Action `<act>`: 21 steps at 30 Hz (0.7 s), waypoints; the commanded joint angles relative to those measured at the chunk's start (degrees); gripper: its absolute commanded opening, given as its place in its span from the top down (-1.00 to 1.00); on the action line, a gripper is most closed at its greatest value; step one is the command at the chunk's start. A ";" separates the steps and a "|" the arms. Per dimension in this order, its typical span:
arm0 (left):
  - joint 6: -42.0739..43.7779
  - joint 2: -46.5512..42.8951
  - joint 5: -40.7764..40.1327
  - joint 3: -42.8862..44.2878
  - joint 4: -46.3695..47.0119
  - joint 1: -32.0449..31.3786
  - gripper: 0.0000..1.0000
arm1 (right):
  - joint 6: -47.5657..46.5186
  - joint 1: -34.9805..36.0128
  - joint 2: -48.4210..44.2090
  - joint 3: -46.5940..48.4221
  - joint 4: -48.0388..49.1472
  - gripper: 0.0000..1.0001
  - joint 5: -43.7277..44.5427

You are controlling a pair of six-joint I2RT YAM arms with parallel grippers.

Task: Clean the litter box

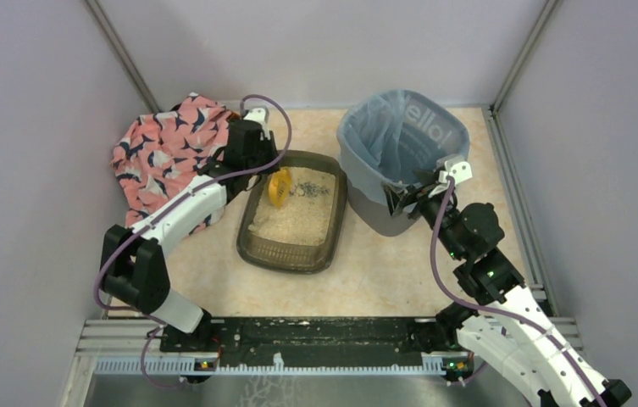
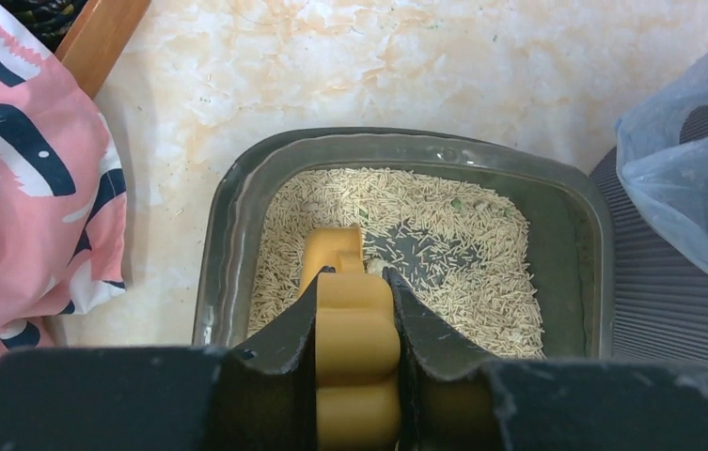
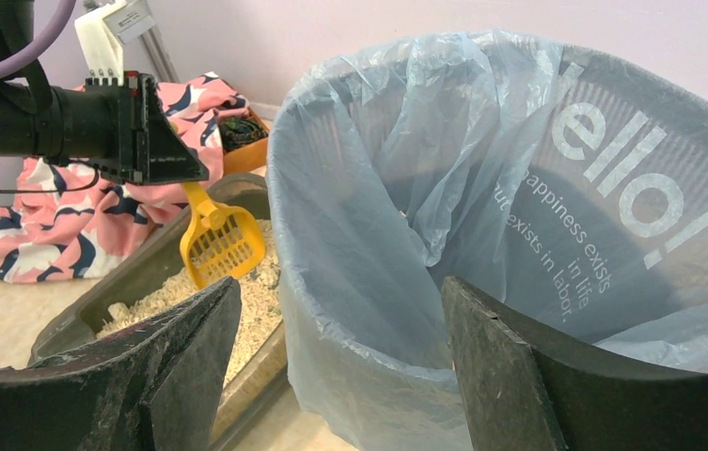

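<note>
The litter box (image 1: 285,259) is a low dark tray of pale litter in the middle of the table, also in the left wrist view (image 2: 228,235) and the right wrist view (image 3: 143,272). My left gripper (image 1: 266,174) (image 2: 354,274) is shut on the handle of a yellow slotted scoop (image 1: 280,188) (image 2: 333,249) (image 3: 221,246). The scoop's head hangs tilted down over the tray's far end, by a bare dark patch (image 2: 416,249) in the litter. My right gripper (image 1: 404,197) (image 3: 340,287) is open, its fingers standing either side of the bin's near rim.
A tall grey bin with a blue bag (image 1: 400,136) (image 3: 519,188) stands right of the tray, almost touching it. A pink patterned cloth (image 1: 163,148) (image 2: 21,169) lies heaped at the far left over an orange-brown box (image 2: 101,33). Walls close three sides.
</note>
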 commanded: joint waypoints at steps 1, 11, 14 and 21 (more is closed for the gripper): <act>-4.23 0.71 12.05 -3.09 -0.93 1.79 1.00 | 0.50 0.00 0.88 0.59 -0.29 -0.56 -0.76; -4.66 2.30 18.12 -3.88 -0.83 4.84 1.00 | 0.58 0.00 1.25 0.51 0.11 -0.56 -0.96; -5.58 4.27 20.34 -4.85 0.00 5.77 1.00 | 0.58 -0.02 1.26 0.59 -0.14 -0.56 -0.85; -7.64 8.27 28.80 -8.39 4.75 8.82 1.00 | 0.58 0.00 1.68 0.55 -0.01 -0.56 -0.89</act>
